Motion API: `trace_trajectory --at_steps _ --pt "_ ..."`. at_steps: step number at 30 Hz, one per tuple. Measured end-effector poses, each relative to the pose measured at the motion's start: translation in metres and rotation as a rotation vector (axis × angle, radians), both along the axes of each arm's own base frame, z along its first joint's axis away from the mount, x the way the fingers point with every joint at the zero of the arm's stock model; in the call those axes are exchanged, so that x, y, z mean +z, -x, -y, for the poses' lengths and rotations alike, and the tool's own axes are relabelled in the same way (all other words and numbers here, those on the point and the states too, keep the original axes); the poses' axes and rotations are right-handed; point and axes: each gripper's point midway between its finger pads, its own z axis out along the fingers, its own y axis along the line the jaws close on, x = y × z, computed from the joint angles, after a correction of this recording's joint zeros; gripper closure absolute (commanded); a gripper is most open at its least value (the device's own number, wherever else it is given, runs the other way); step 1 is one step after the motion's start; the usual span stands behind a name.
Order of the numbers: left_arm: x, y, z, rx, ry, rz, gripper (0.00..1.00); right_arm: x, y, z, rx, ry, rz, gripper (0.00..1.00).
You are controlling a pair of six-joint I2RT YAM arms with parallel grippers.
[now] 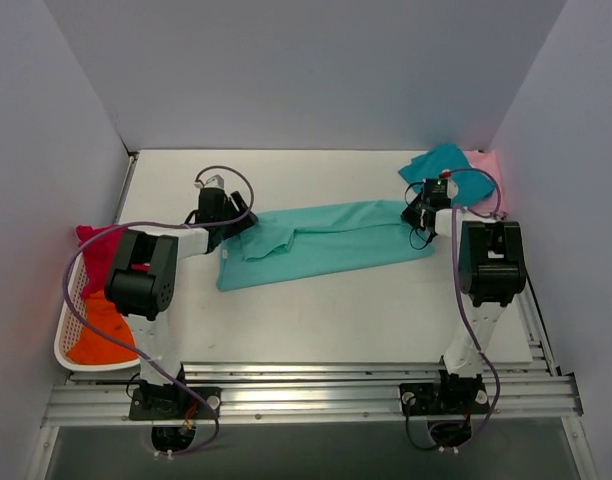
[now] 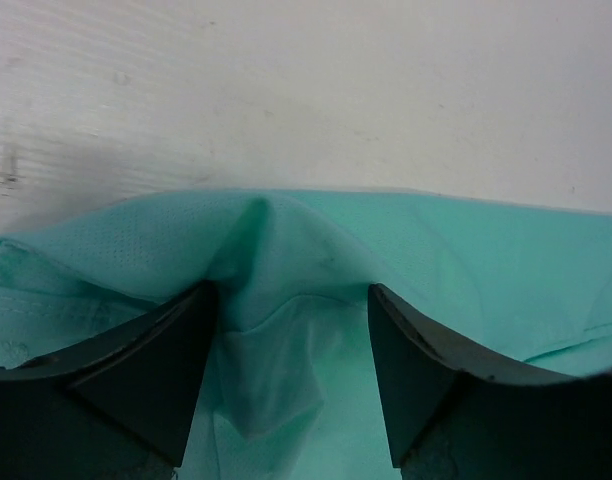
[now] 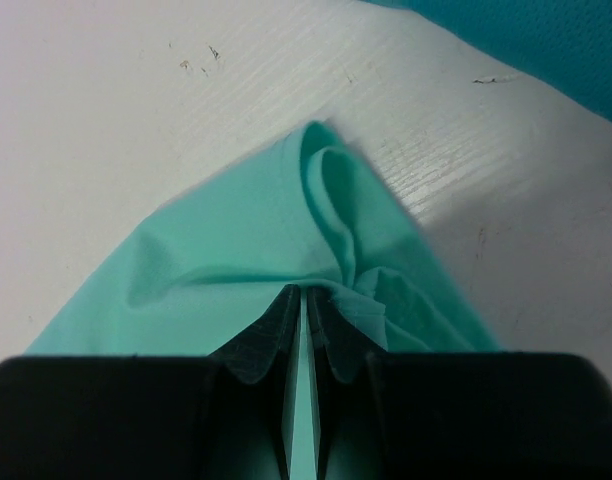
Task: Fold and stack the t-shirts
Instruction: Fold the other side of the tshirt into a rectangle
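Note:
The light mint-green t-shirt (image 1: 326, 240) lies stretched out in a long band across the middle of the table. My left gripper (image 1: 241, 222) is at its left end. In the left wrist view the gripper (image 2: 291, 300) is open, its jaws wide apart, with a raised fold of the mint-green t-shirt (image 2: 286, 250) between them. My right gripper (image 1: 418, 215) is at the shirt's right end. In the right wrist view it (image 3: 306, 295) is shut on a bunched corner of the mint-green t-shirt (image 3: 266, 230). The darker teal t-shirt (image 1: 438, 160) and the pale pink t-shirt (image 1: 484, 165) lie at the back right.
A white mesh basket (image 1: 68, 330) stands at the left table edge and holds the magenta-red t-shirt (image 1: 98, 242) and the orange t-shirt (image 1: 101, 338). Walls close in the left, back and right sides. The teal t-shirt's edge shows in the right wrist view (image 3: 546, 45).

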Motion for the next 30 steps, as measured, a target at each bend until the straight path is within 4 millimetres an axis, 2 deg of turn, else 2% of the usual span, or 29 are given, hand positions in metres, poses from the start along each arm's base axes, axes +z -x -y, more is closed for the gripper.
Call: trace_trajectory --at_steps 5,10,13,17,20,23,27,30 --pt "0.002 -0.007 -0.028 0.099 0.002 -0.002 0.25 0.003 -0.002 -0.001 0.002 -0.002 0.008 0.95" --pt "0.003 -0.009 -0.043 0.158 -0.006 -0.01 0.26 0.003 -0.003 0.0 0.002 -0.001 0.009 0.94" --pt "0.004 -0.003 -0.049 0.176 -0.015 -0.024 0.28 0.003 -0.003 0.0 0.002 -0.001 0.01 0.94" --pt "0.012 0.016 -0.056 0.193 -0.027 -0.029 0.26 0.005 -0.004 -0.001 0.002 -0.002 0.008 0.94" --pt "0.038 0.034 -0.062 0.198 -0.026 0.031 0.24 0.01 -0.009 0.0 0.002 -0.001 0.019 0.95" --pt "0.08 0.036 -0.072 0.211 -0.015 0.136 0.24 0.016 -0.01 -0.005 0.009 0.004 0.026 1.0" --pt "0.131 0.036 -0.081 0.236 0.015 0.278 0.26 0.028 -0.015 -0.025 0.045 0.007 0.039 1.0" --pt "0.15 0.056 -0.087 0.267 0.033 0.324 0.26 0.046 -0.025 -0.046 0.088 0.01 0.071 1.0"
